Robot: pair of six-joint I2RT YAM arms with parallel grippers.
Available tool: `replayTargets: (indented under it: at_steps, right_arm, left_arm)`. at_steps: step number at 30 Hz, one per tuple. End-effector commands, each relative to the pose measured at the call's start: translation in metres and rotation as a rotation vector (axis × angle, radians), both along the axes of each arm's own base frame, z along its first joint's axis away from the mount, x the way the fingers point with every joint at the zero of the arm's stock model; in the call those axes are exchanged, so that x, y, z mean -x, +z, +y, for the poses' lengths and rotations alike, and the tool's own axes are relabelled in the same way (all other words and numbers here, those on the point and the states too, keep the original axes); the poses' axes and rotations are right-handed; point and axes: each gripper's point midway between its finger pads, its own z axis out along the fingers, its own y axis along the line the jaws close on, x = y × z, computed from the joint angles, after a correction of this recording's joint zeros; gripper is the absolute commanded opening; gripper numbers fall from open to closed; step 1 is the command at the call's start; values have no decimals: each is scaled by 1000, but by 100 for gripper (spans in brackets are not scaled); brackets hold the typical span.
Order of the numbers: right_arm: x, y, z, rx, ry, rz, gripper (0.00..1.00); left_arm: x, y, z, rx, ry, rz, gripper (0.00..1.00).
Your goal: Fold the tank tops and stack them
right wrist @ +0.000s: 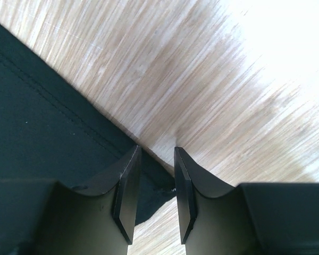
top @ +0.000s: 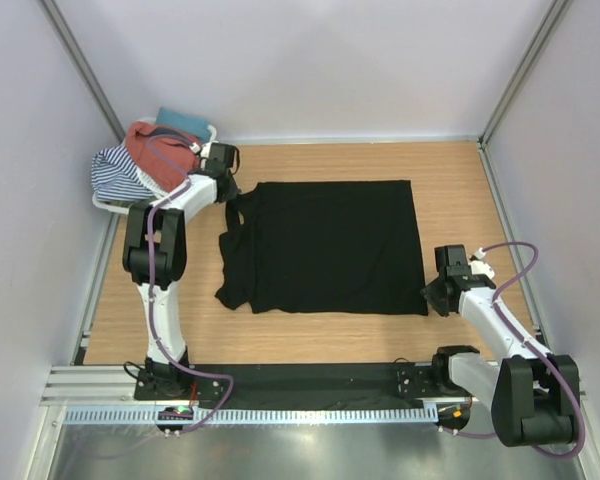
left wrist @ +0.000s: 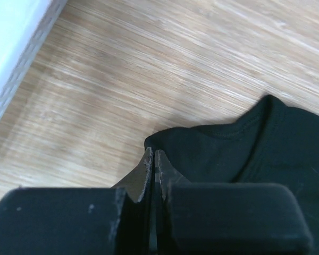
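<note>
The black tank top [top: 330,245] lay spread flat at the centre of the table [top: 460,180]; the rust-red tank top [top: 162,145] sat heaped in the white basket [top: 102,203] at the far left corner. The left gripper [left wrist: 153,159] was pressed together at a strap end of the black top, apparently pinching the cloth, though the contact was obscured. The right gripper [right wrist: 155,162] stood with fingers apart, straddling the near right hem corner.

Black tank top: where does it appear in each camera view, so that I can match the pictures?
Top external: black tank top spread flat in the middle of the table.
Left wrist: lower right, its strap corner at the shut left end effector.
Right wrist: left side, its corner between the fingers of the open right end effector.
Shared landmark: the wooden table.
</note>
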Motion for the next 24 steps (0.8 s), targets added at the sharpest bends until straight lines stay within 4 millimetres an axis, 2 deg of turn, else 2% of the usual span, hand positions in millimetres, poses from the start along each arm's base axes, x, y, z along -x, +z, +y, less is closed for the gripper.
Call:
replayTargets:
  at_steps: [1,9,13,20,24]
  right_arm:
    - [-4,-1,4,-24,-9,-17,38]
    - [5,10,9,-48,8,-34,46]
    - [13,8,13,-69,20,-13,46]
    - [24,-8,27,-123,43,19,41]
    - [22,-10,31,-132,49,20,40]
  left_arm:
    - [-7,-4,11,-36,18,13,0]
    - [-11,-10,17,-44,34,19,0]
    - [-13,-12,20,-45,41,20,0]
    - [-17,-14,25,-28,47,24,0]
    - [-17,-14,24,-26,45,26,0]
